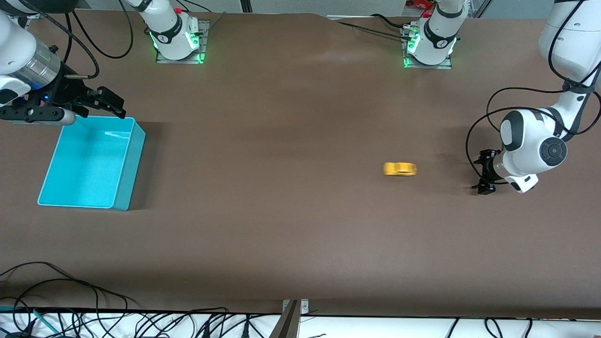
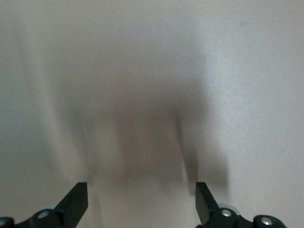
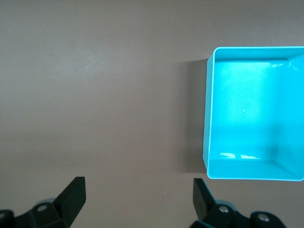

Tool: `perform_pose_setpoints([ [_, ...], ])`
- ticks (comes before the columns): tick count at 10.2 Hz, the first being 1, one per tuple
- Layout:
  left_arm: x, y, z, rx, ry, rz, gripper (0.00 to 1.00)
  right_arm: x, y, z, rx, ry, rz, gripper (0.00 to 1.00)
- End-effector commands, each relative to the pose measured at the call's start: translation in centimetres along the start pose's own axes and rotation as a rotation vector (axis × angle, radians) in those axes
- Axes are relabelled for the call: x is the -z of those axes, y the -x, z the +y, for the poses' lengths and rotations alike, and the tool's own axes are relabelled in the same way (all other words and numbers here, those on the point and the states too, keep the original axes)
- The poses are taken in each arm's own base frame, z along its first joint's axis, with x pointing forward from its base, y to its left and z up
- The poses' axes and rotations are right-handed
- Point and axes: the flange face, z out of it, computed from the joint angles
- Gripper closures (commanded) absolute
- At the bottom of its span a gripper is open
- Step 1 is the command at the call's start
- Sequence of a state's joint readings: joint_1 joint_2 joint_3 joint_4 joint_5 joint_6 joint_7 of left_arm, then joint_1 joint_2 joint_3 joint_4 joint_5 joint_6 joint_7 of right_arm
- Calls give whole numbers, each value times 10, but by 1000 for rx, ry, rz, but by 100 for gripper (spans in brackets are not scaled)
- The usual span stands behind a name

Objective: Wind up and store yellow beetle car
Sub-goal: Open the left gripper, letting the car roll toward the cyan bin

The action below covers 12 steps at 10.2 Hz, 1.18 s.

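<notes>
Both my grippers stood apart: left gripper point(image 1: 483, 171) low near the yellow beetle car point(image 1: 399, 169), right gripper point(image 1: 101, 101) over the bin's point(image 1: 123, 197) edge.

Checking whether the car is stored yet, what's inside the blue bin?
Nothing shows inside the bin: its floor looks bare in both views, except a corner covered by the right hand. The car sits on the table.

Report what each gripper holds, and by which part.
Nothing is held. The left gripper is open, low beside the small yellow beetle toy car on the table; the right gripper is open over the turquoise plastic bin.
</notes>
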<state>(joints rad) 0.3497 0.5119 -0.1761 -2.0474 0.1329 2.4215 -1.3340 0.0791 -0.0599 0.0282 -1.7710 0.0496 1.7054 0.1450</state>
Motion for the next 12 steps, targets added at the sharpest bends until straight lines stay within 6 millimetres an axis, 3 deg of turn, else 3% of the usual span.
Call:
perform_pose_setpoints([
  [1,51,16,10,-120,4,18,0,4,1,1,15,12,6,0],
  [3,90,19,13,-241,11,32,0,3,1,0,17,12,4,0],
  [6,151,35,17,-591,-2,41,0,3,1,2,14,12,4,0],
  [11,214,80,29,-1002,-24,35,0,3,0,3,12,12,4,0],
  [12,232,80,33,-1086,-20,40,0,4,0,3,9,11,8,0],
])
